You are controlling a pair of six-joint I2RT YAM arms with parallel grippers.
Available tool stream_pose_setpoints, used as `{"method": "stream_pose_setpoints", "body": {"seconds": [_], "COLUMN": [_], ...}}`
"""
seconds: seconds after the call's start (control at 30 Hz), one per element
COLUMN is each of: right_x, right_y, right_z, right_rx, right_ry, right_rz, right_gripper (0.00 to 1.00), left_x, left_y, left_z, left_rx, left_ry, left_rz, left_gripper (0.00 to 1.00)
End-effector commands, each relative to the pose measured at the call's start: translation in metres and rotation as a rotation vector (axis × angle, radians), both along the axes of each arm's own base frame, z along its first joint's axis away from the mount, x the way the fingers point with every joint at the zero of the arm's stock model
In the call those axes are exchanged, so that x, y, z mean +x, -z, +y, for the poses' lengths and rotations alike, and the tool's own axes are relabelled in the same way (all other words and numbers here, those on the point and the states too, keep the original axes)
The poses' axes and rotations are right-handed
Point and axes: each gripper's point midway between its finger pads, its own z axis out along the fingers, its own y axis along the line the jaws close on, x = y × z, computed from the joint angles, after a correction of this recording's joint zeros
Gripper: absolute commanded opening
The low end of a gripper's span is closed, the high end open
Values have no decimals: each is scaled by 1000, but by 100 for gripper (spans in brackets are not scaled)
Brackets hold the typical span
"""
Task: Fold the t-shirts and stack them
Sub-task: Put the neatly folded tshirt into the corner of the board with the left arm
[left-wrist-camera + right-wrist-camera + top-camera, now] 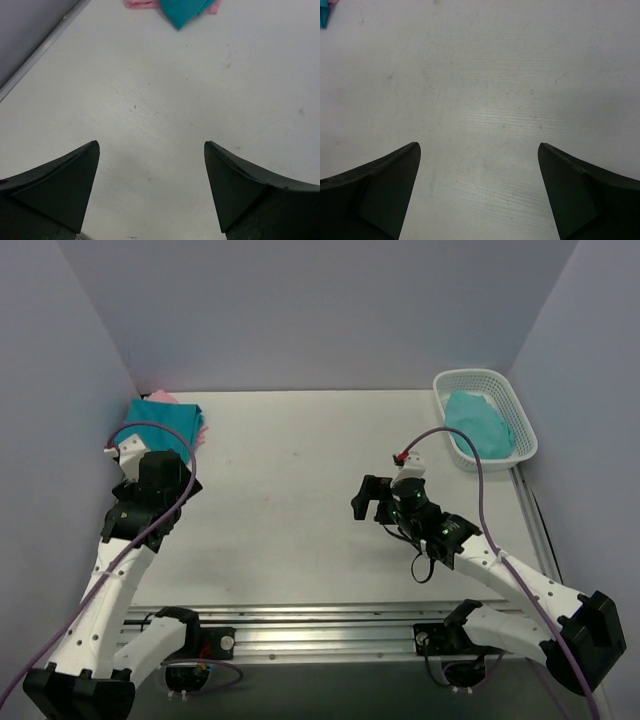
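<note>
A folded deep teal t-shirt [163,420] lies on a folded pink t-shirt [160,397] at the table's back left corner. In the left wrist view the teal corner [184,11] and a pink edge [140,4] show at the top. My left gripper [158,464] hovers just in front of this stack, open and empty [151,144], over bare table. My right gripper [372,502] is mid-table on the right, open and empty [479,145], above the bare table. The teal corner [323,17] shows at the far top left of the right wrist view.
A white mesh basket [522,425] stands at the back right and holds a crumpled lighter teal cloth [480,425]. Purple-grey walls close the table on the left, back and right. A metal rail runs along the near edge [320,625].
</note>
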Motion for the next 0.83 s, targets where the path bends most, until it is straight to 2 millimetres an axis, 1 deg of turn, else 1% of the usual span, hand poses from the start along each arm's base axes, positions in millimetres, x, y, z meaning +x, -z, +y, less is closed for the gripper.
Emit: {"method": "stream_pose_setpoints", "body": {"seconds": [0.0,0.07,0.13,0.2,0.27,0.37,0.6,0.67,0.8], "right_x": [4,2,0,-4,-5,-6,-6,-6,-6], "right_y": [-15,-17,-20,-19,-23,-25,-27,-26,-26], "right_z": [-3,-2,-6,-11,-15,-18,-19,-18,-19], "right_rx": [-1,1,-2,-14,-12,-17,-20,-22,-26], "right_ry": [35,35,45,55,70,78,81,81,85], "right_rz": [-34,-35,-38,-32,-46,-47,-47,-45,-44], "right_gripper": [100,100,100,100,100,100,100,100,100], "left_x": [-8,-9,-8,-3,-1,1,1,-2,0], "left_y": [-37,-41,-39,-34,-30,-29,-30,-31,-33], "left_z": [9,11,9,3,2,-1,-4,-1,-5], "left_rx": [38,45,45,43,50,53,55,64,47], "left_ry": [-50,-57,-52,-32,-25,-16,-2,-20,-13], "left_rz": [-162,-161,-148,-130,-111,-107,-119,-122,-154], "left_gripper": [94,94,94,94,94,94,94,94,94]}}
